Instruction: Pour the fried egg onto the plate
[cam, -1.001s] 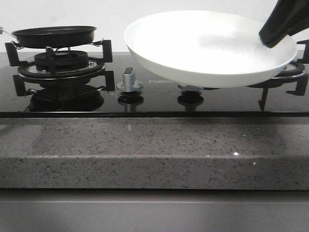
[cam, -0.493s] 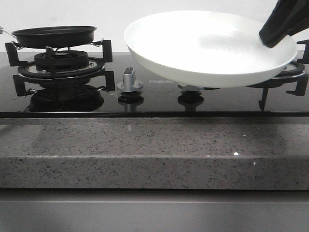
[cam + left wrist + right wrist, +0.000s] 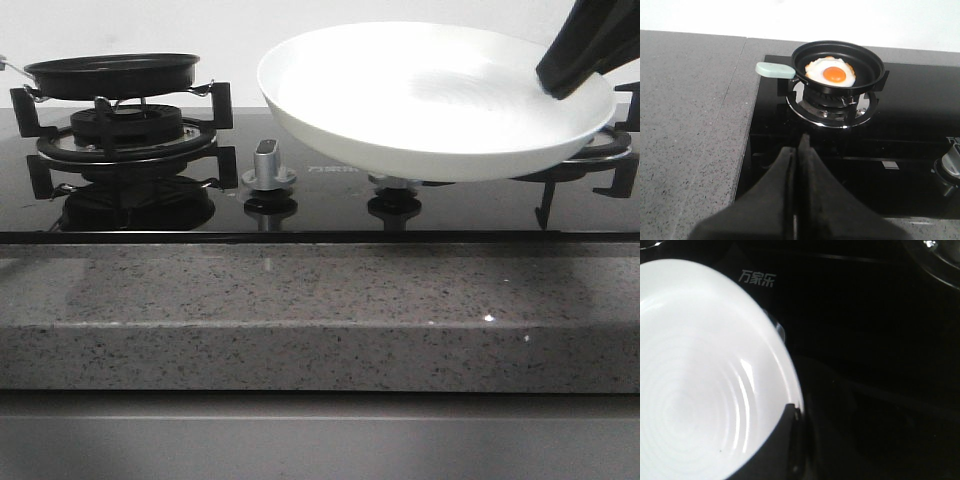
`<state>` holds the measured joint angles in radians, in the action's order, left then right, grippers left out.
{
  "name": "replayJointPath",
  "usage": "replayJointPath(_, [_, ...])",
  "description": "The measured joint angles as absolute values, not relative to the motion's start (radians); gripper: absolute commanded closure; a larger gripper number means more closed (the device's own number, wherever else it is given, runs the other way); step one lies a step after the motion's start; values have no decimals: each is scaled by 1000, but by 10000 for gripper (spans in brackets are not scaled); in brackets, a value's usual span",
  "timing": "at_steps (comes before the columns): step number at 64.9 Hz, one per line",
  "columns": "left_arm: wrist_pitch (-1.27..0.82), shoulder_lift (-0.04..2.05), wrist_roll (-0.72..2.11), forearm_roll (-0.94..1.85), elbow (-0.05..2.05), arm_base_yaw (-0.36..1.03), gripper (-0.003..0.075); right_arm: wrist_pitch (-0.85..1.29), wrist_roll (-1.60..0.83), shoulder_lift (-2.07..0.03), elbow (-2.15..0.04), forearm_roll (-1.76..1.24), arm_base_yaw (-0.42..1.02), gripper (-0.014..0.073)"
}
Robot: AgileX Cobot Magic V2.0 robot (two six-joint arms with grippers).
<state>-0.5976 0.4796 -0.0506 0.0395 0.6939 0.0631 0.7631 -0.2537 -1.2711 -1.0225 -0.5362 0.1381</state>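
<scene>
The right tool [image 3: 578, 62] is clamped on the rim of the plate [image 3: 430, 100], which hangs tilted above the stove at upper right of the front view, its near edge lower and its bowl bare. The left tool [image 3: 797, 165] has its fingers pressed together and holds nothing; it sits at the bottom centre of its own wrist view, aimed at the frying pan [image 3: 870, 62]. The fried egg [image 3: 831, 73] lies in that pan, on the burner [image 3: 125, 130] at upper left of the front view, well apart from the plate.

The step in hand looks like the reach for the pan's pale green handle [image 3: 774, 70], which sticks out toward the grey table [image 3: 690, 125]. To do it well, the left tool should part its fingers before arriving, close squarely across the handle rather than at its tip, and lift level so the egg does not slide early. The plate should be steadied near the pan's far lip, lower than it, before any tipping begins.
</scene>
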Motion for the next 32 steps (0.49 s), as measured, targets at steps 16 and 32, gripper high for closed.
replayJointPath(16, [-569, 498, -51, 40, 694, 63, 668, 763, -254, -1271, -1022, -536, 138, 661])
replayJointPath(32, [-483, 516, -51, 38, 694, 63, 202, 763, -254, -1271, -1022, -536, 138, 661])
